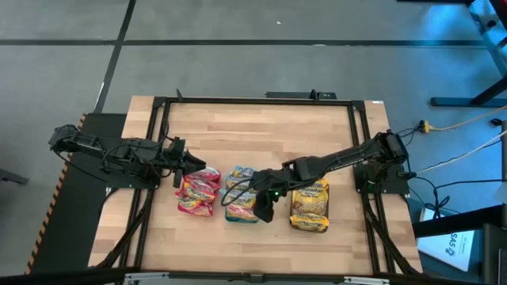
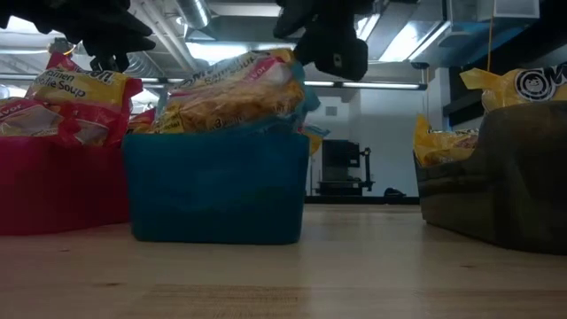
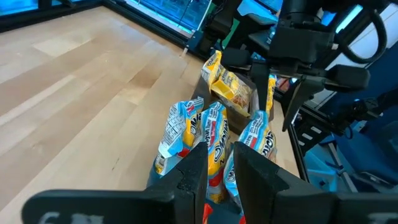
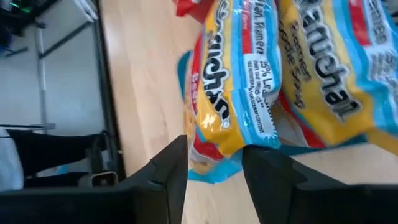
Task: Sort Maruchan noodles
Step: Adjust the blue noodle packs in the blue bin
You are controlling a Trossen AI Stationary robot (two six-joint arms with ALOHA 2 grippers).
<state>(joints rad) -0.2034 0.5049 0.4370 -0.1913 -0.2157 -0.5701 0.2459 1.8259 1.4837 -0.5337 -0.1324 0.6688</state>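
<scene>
Right gripper (image 1: pixel 264 212) hovers over blue-edged crinkly Maruchan noodle packets (image 1: pixel 241 195) piled in the teal plastic tray (image 2: pixel 215 186), fingers parted, holding nothing. Left gripper (image 1: pixel 190 167) beside red packets (image 1: pixel 199 192); jaws narrow, grip unclear.

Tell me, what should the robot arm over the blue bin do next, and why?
Probably lift the right gripper straight up and away. Its fingers stand apart with nothing between them, just above the blue-edged packets piled in the blue bin, so that packet looks dropped. The left gripper waits by the red packets.

Red tray (image 2: pixel 53 190), teal tray (image 2: pixel 213 190), grey tray (image 2: pixel 496 195)
</scene>
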